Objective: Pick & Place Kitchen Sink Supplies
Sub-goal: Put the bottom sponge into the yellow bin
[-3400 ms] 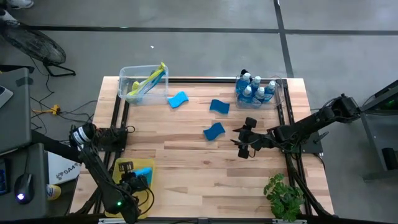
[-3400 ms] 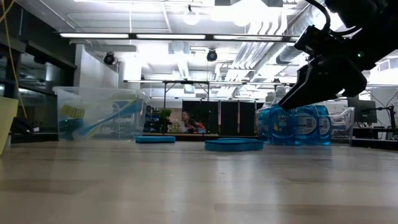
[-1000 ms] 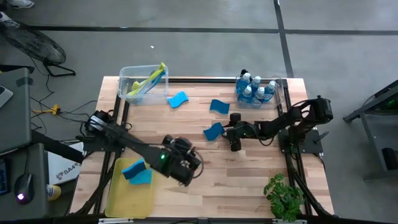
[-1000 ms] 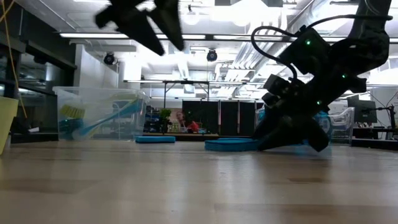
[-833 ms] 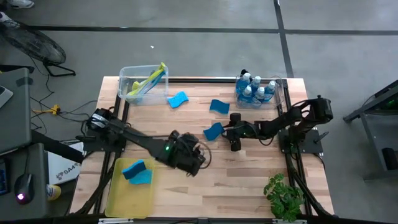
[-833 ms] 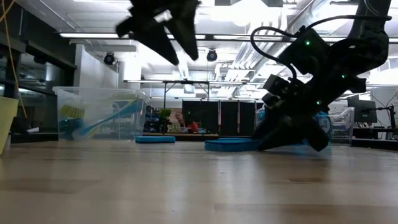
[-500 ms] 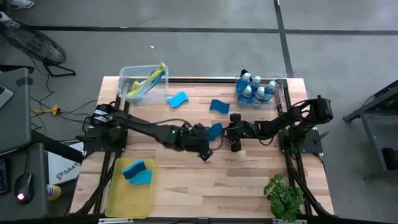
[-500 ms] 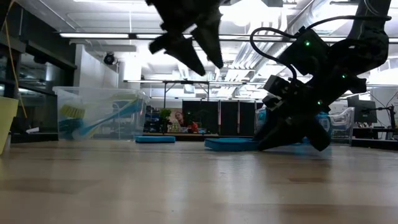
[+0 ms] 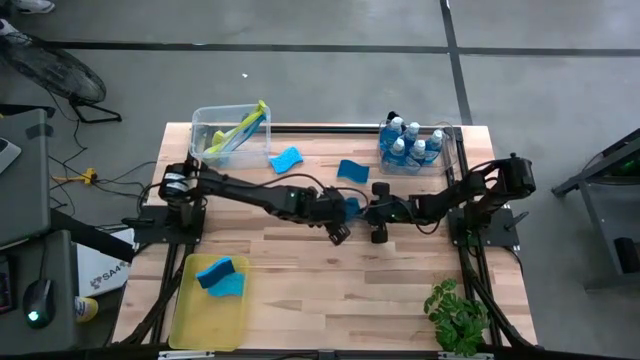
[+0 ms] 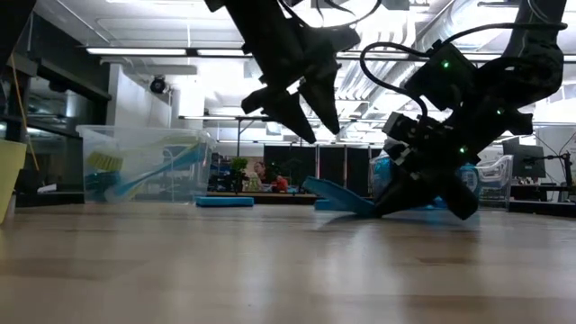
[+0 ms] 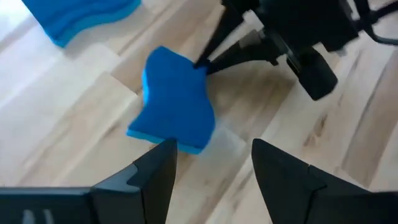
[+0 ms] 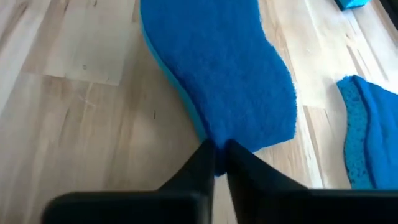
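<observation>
Right gripper (image 12: 216, 163), centre-right of the high view, is pinched on the edge of a blue sponge (image 12: 224, 81), one end tilted up off the wooden table (image 9: 400, 280). Left gripper (image 11: 211, 158) hovers just above the same sponge, fingers apart, nothing held. Other sponges: two in the yellow tray (image 9: 205, 318) at lower left, two near the top centre.

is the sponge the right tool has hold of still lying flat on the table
No. In the low view the sponge pinched by the right tool tilts, its far end raised off the table.
</observation>
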